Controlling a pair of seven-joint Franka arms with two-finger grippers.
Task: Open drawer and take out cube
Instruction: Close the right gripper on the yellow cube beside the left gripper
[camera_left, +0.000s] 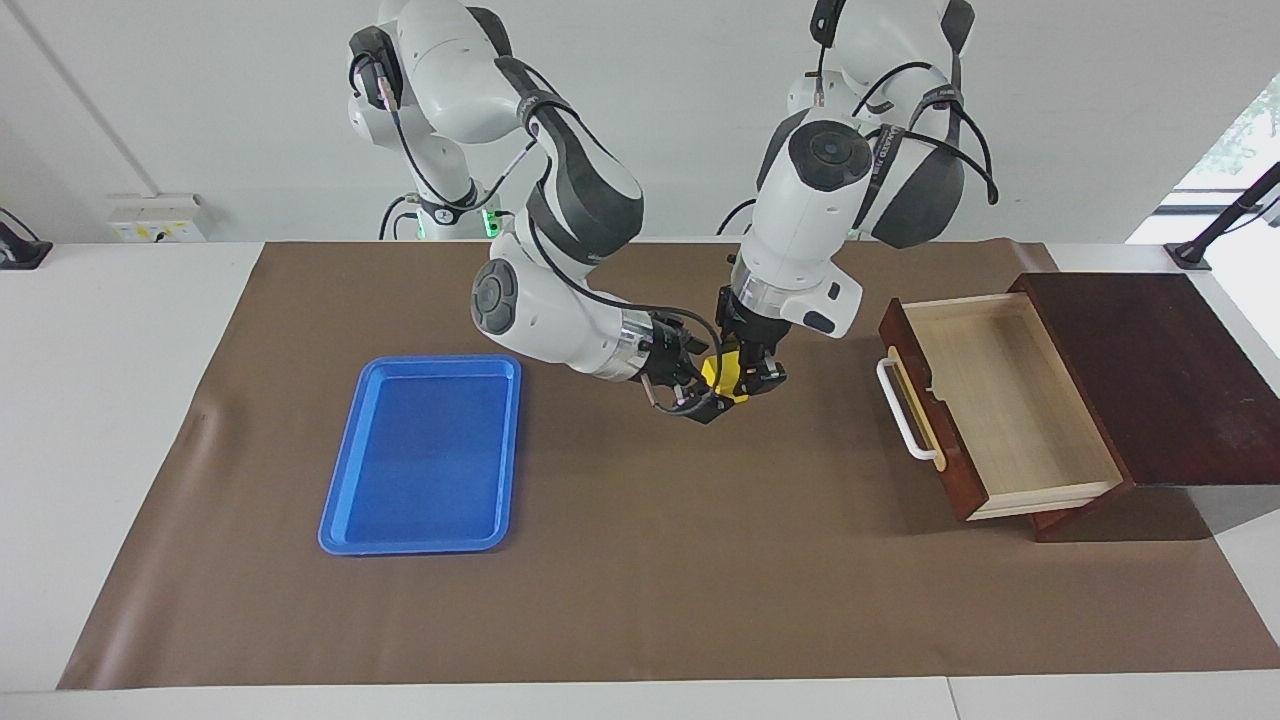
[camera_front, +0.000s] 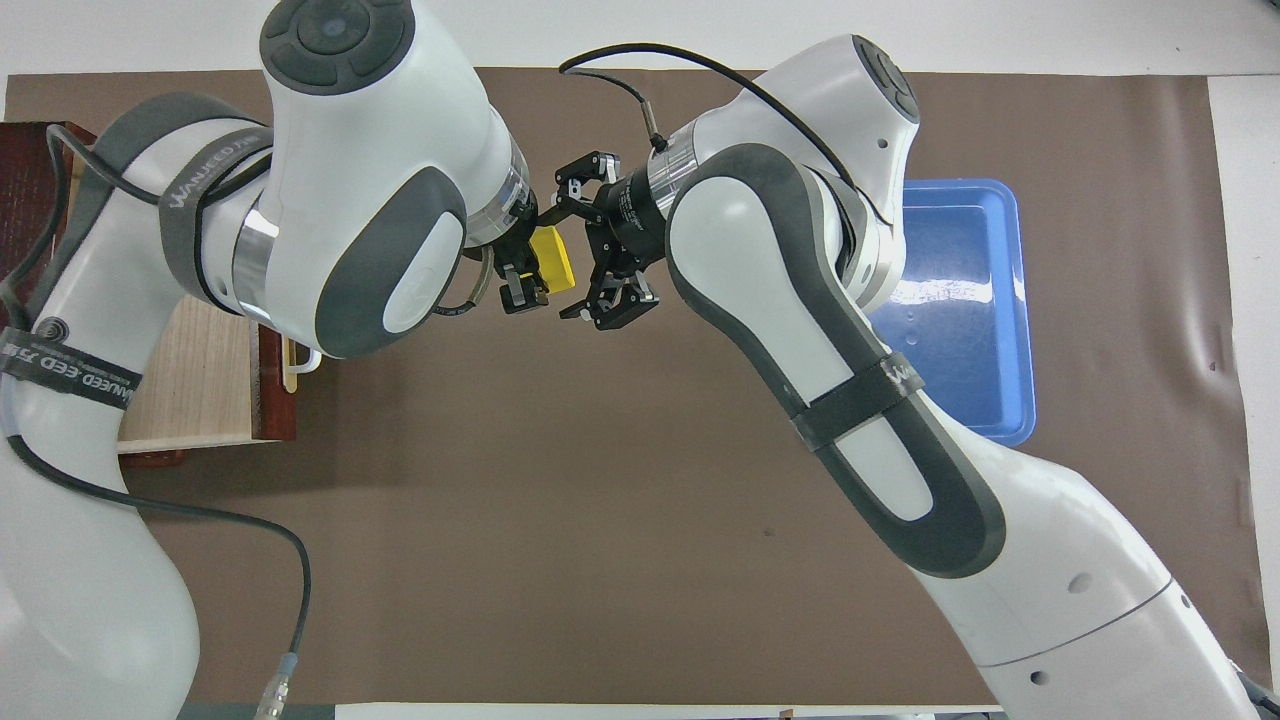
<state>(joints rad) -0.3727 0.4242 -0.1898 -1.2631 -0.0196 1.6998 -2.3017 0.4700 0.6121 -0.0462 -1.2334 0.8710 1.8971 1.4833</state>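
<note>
The drawer (camera_left: 1010, 400) stands pulled open at the left arm's end of the table, its pale wood interior bare and its white handle (camera_left: 905, 410) facing the middle; it also shows in the overhead view (camera_front: 200, 380). My left gripper (camera_left: 745, 380) (camera_front: 530, 270) is shut on the yellow cube (camera_left: 722, 375) (camera_front: 552, 258) and holds it above the brown mat at mid-table. My right gripper (camera_left: 705, 395) (camera_front: 580, 250) is open right at the cube, with its fingers spread on either side of it.
A blue plastic tray (camera_left: 345, 460) (camera_front: 960, 300) with nothing in it lies on the brown mat toward the right arm's end. The dark cabinet top (camera_left: 1150, 370) sits at the table edge beside the open drawer.
</note>
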